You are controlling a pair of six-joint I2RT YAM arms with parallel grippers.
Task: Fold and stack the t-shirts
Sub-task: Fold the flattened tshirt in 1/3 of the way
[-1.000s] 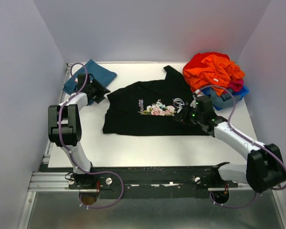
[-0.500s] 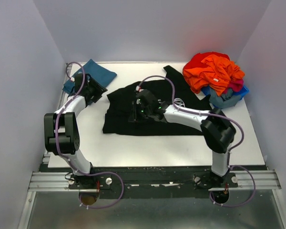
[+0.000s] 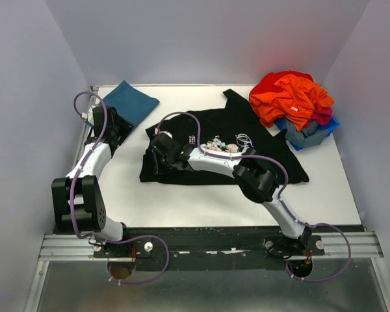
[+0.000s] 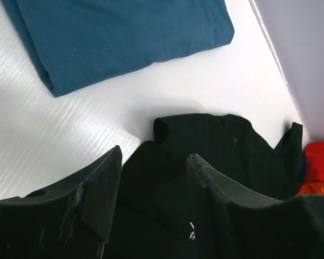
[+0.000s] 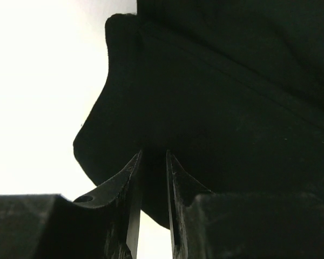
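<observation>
**Right arm at left edge of black shirt, spreading it flat**

Black shirt [image 3: 247, 140] lies partly spread on the table [image 3: 201, 195], print up. Teal shirt [image 3: 133, 101] sits folded at the far left corner, apart from it.

Right gripper [image 5: 153, 155] reaches across to the black shirt's left edge. Its fingers are nearly together with the tips at the cloth; it cannot be told whether fabric is pinched.

Left gripper [image 4: 154, 157] is parted wide and holds nothing, over bare table between the two shirts.

Likely step: taking the left side to straighten the shirt. The next move needs a sure pinch there, then a pull to spread the cloth. The left arm is probably needed on a second edge point.
</observation>
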